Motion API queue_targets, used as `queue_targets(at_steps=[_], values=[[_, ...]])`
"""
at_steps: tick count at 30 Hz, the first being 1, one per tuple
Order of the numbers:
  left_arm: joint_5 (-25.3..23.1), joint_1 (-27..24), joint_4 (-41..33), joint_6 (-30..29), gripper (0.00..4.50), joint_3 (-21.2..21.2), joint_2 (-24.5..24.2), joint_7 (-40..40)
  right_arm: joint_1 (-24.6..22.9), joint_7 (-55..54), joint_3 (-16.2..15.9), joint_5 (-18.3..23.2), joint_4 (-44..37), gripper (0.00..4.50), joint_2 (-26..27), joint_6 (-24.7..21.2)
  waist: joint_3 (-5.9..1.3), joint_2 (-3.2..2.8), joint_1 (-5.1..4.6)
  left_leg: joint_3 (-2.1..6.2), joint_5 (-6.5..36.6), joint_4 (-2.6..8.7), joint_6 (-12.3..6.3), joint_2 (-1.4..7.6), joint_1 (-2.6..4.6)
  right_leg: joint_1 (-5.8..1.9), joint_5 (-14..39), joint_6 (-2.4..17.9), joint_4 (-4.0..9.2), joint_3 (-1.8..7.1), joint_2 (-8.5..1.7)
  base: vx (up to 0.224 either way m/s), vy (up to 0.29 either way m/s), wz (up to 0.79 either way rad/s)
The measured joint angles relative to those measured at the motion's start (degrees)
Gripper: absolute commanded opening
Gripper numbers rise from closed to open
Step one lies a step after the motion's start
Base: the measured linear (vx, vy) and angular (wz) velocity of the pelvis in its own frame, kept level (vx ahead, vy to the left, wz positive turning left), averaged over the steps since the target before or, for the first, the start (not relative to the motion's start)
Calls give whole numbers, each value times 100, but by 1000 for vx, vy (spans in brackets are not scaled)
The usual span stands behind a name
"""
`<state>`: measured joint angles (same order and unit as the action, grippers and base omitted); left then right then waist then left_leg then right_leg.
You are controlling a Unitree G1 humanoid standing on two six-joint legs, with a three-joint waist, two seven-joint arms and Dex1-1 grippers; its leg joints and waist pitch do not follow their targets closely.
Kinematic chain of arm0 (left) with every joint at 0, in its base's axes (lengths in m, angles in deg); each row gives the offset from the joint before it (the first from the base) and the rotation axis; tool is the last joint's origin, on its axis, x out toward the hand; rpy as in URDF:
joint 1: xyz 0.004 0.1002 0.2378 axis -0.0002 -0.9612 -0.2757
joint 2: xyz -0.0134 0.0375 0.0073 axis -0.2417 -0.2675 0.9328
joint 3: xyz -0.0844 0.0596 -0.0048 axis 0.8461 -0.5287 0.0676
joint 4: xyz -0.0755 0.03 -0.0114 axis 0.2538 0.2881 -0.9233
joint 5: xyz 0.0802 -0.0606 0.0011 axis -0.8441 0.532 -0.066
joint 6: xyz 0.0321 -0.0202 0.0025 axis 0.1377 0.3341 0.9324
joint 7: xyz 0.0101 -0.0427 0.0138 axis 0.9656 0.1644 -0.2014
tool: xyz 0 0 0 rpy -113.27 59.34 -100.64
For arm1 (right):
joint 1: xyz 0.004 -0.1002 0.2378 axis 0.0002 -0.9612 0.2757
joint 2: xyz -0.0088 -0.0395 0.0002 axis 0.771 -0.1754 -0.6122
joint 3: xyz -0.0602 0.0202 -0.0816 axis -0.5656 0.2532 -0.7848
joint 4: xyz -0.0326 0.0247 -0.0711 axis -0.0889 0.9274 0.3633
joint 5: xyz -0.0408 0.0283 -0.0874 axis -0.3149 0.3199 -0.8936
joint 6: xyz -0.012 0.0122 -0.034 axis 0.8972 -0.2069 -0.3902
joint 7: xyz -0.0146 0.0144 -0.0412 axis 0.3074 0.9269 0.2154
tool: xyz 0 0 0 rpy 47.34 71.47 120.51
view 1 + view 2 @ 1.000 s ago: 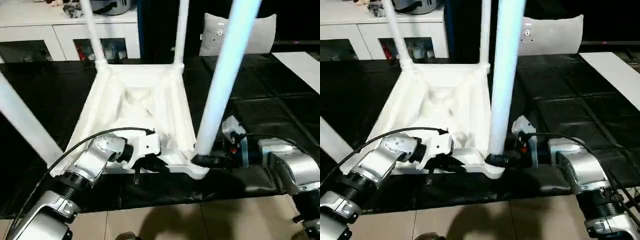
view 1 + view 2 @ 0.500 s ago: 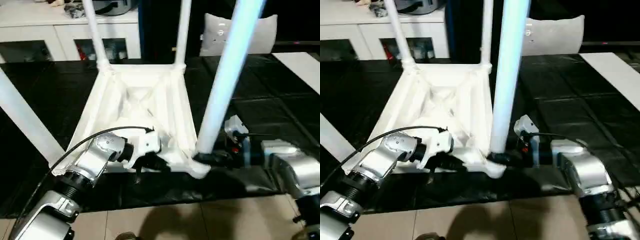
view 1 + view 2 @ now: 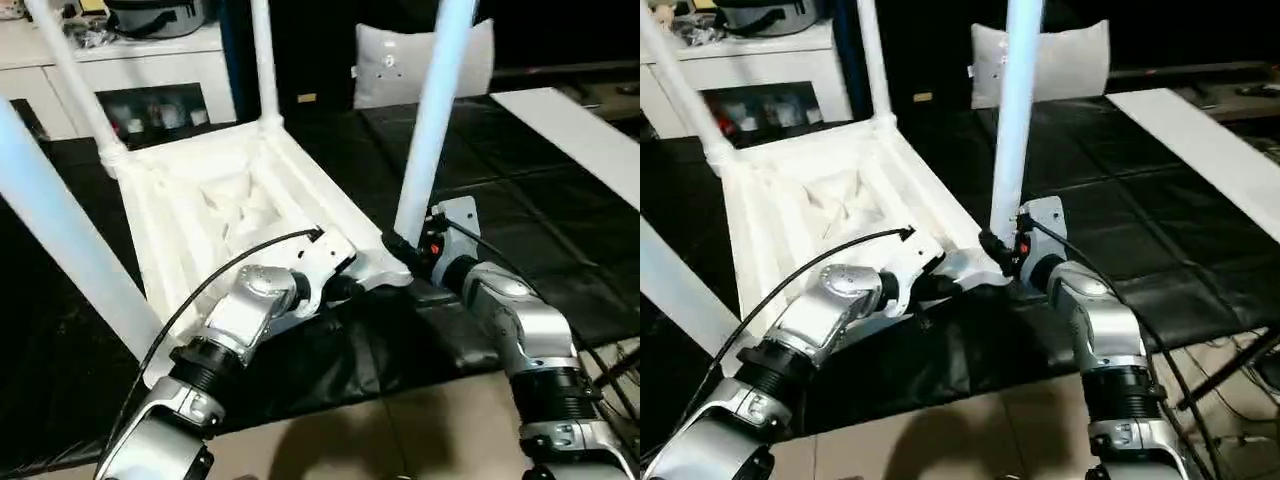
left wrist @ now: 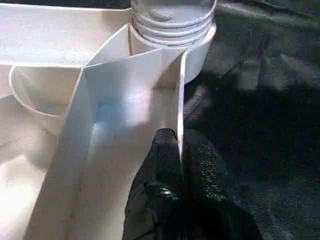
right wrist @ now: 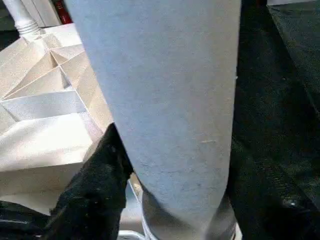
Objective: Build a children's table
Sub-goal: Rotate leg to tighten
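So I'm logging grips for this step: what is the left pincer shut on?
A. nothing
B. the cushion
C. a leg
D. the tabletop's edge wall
D: in the left wrist view the left pincer is pinched shut on the thin edge wall of the tabletop, just below the corner socket where a leg is seated.

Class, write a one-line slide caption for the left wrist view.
Left gripper pinching the thin side rim of the upturned white table top, just below a corner socket holding a screwed-in leg.
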<state>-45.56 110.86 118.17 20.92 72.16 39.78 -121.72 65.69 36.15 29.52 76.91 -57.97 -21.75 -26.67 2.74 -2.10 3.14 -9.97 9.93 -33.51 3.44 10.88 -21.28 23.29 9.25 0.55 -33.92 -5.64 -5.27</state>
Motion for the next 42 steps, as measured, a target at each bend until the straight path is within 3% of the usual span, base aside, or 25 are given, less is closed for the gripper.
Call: queue_targets(at_steps=[5, 10, 16, 24, 33, 38, 42], values=[[-15, -54, -108, 44, 0, -66, -76, -100, -164, 304, -14, 76, -119, 352, -169, 120, 3, 3, 28, -1, 1, -4, -1, -1, -1, 1, 0, 2, 0, 1, -1, 0, 0, 0], [-19, -162, -183, 479, 0, -223, -437, -540, -403, 1315, -211, 255, -225, 396, -703, 308, 4, -2, 56, -1, -1, -6, 1, 0, 3, -1, -2, 3, -6, 1, -1, 0, 0, 0], [57, -312, -230, 1037, 0, -261, -933, -1378, -554, 2731, -528, 285, -351, 402, -1538, 509, 9, -13, 128, 0, 0, -13, 0, 1, -2, -2, -2, 2, -5, 1, -2, 0, 0, 0], [277, -335, -232, 1485, 0, -440, -1541, -2576, -546, 4065, -949, 416, -350, 331, -2084, 661, 13, -6, 361, 0, 1, -24, -2, 1, -9, -2, -5, 7, -5, 1, -5, 0, 0, 0], [356, -334, -291, 1683, 0, -636, -1754, -3261, -367, 4747, -1182, 509, -340, 264, -2196, 646, 14, 0, 506, -1, 3, -39, -7, 3, -8, -5, -9, 14, -14, 2, -8, 0, 0, 0], [359, -305, -240, 1775, 0, -663, -1710, -3350, -393, 4854, -1222, 542, -401, 214, -2226, 583, 14, 0, 526, -1, 4, -42, -7, 2, -11, -7, -9, 14, -13, 5, -8, 0, 0, 0], [358, -300, -229, 1830, 0, -662, -1702, -3371, -401, 4858, -1205, 594, -431, 199, -2252, 495, 14, -1, 536, -1, 4, -42, -7, 2, -10, -7, -9, 13, -14, 4, -8, 0, 0, 0]])
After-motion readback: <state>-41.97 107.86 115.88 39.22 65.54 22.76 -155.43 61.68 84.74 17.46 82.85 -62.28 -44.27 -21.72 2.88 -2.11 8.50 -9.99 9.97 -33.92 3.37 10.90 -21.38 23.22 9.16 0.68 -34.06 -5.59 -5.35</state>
